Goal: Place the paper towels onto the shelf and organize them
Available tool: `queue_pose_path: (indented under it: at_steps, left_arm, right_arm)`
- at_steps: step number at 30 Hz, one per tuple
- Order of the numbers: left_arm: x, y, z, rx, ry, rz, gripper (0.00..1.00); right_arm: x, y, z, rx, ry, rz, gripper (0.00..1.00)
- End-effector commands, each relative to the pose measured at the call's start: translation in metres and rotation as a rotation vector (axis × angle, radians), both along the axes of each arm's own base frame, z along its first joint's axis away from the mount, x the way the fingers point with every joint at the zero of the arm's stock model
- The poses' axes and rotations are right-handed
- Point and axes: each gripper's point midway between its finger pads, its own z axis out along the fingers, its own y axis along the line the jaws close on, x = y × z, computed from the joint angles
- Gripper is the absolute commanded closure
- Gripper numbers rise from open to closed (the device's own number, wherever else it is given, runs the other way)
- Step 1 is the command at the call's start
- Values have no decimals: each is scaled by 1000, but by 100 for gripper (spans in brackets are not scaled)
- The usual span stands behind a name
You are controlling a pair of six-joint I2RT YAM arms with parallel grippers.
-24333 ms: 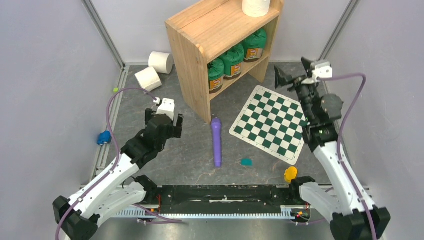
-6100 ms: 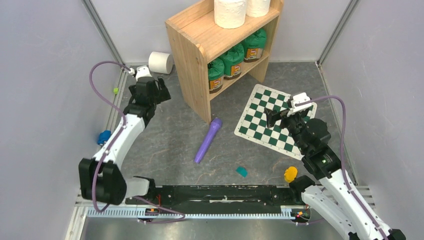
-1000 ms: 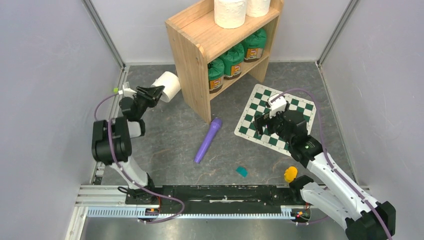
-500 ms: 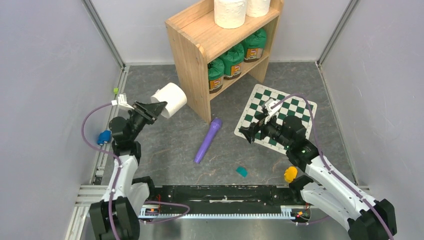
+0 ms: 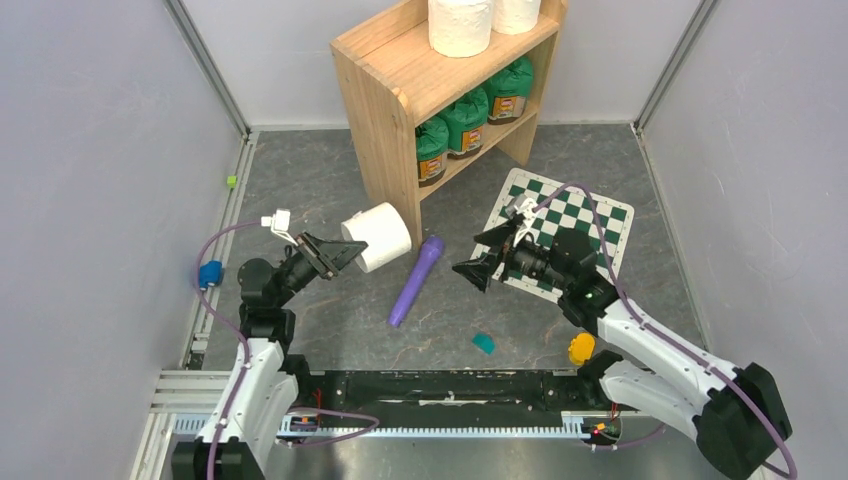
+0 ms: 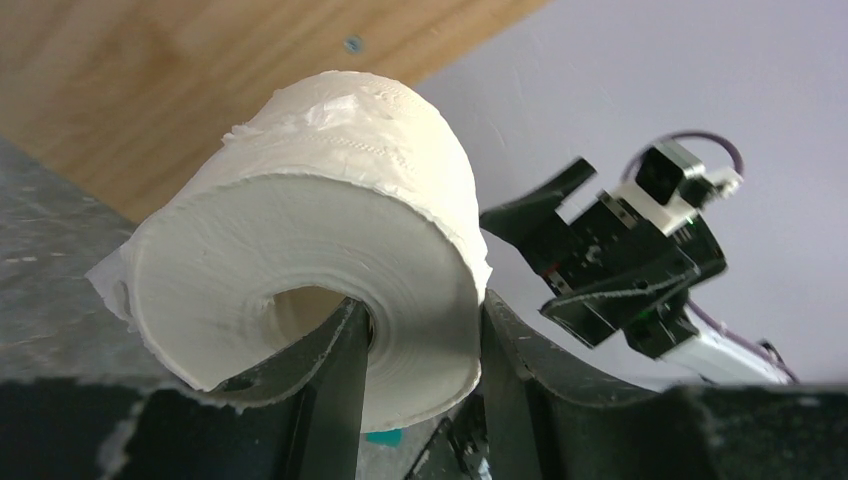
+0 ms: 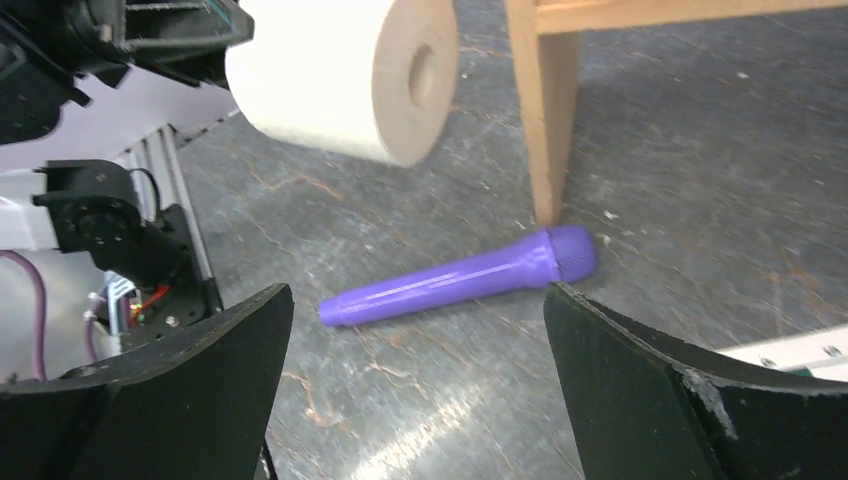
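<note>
Now the left gripper (image 5: 352,251) has a paper towel roll (image 5: 381,235) clamped by its wall: one finger (image 6: 335,375) sits in the hollow core and the other presses on the outside. The roll is lifted off the worktop (image 5: 320,190) on its side, left of centre and just in front of the shelf (image 5: 385,120), near the foot of its side panel. Up on the shelf's top board two more paper towels stand upright side by side – one (image 5: 460,25) nearer the left end, its neighbour (image 5: 516,12) to the right, cut off by the frame. The lower tier holds green canisters (image 5: 466,120).

Over to the right gripper (image 5: 481,254) – jaws spread wide, nothing between them, turned toward the held roll from the near-left corner of the checkered board (image 5: 580,215). Between the two grippers a purple microphone (image 5: 415,280) lies flat on the worktop, its head close to the shelf's foot. A small teal piece (image 5: 484,343) lies toward the near edge.
</note>
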Motion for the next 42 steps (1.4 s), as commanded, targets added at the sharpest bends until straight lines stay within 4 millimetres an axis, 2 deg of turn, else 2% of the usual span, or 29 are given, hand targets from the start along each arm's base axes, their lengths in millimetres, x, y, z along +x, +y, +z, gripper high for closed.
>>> queue_pose_path:
  at_steps: [1,4,7,12,21,27,30,34,42]
  left_arm:
    - [-21,-26,51,-66,-160,-147,80]
    - [-31,-38,70,-117,-199,-204,80]
    - [-38,-42,85,-150,-233,-229,81]
    - [-51,-48,112,-217,-300,-289,80]
    - [-71,-63,141,-312,-374,-411,80]
    - [-77,-63,151,-373,-392,-446,81]
    - [-76,-64,151,-375,-387,-450,81]
    - [-79,-67,156,-373,-403,-475,81]
    - [-82,-76,164,-376,-414,-517,81]
  right_arm:
    - [-5,30,55,150,-71,92,2]
    - [-15,49,66,177,-103,167,2]
    - [-19,57,74,217,-145,204,2]
    - [-23,59,91,250,-234,237,2]
    - [-34,52,119,221,-443,271,2]
    - [-44,44,146,264,-530,270,4]
    - [-50,42,153,272,-559,285,5]
    - [-56,42,153,267,-565,312,6]
    - [-64,45,152,266,-559,375,18]
